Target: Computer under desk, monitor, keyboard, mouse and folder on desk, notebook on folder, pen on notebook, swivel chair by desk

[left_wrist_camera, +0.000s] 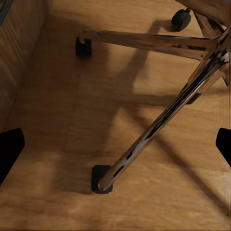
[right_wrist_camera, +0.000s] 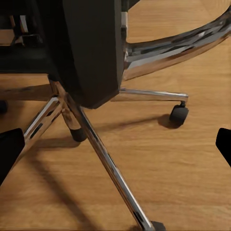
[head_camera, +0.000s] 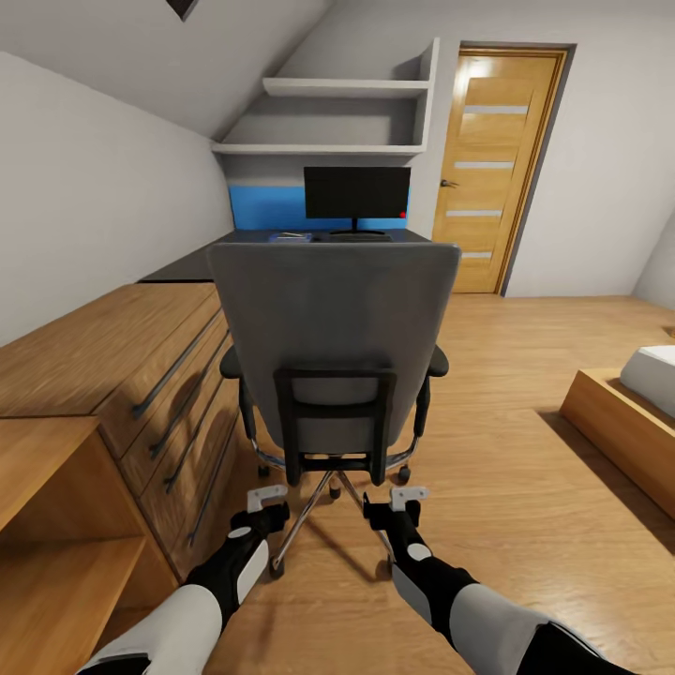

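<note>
- Swivel chair (head_camera: pixel 333 361) stands directly ahead of both sets of jaws, its backrest toward the robot, well short of the table (head_camera: pixel 281 246) at the far wall.
- Left gripper (head_camera: pixel 265 499) and right gripper (head_camera: pixel 401 502) hang well above the chrome star base (left_wrist_camera: pixel 159 122); jaws stand apart on both, holding nothing, with floor (right_wrist_camera: pixel 183 163) showing between the fingertips in each wrist view.
- Monitor (head_camera: pixel 357 193) sits on the table beyond the chair; a blue item, likely the folder (head_camera: pixel 290 237), lies beside it, and what may be the keyboard (head_camera: pixel 360 236) at its foot. Too small to confirm the rest.
- Risk: jaws sit near the height of the backrest's lower frame, well above the legs. A push from here could spin the chair instead of rolling it.
- Risk: wooden dresser (head_camera: pixel 112 366) runs close beside the left jaws; a skewed push could drive the chair or left arm into it.
- Risk: uneven contact from the two arms would swivel the seat.
</note>
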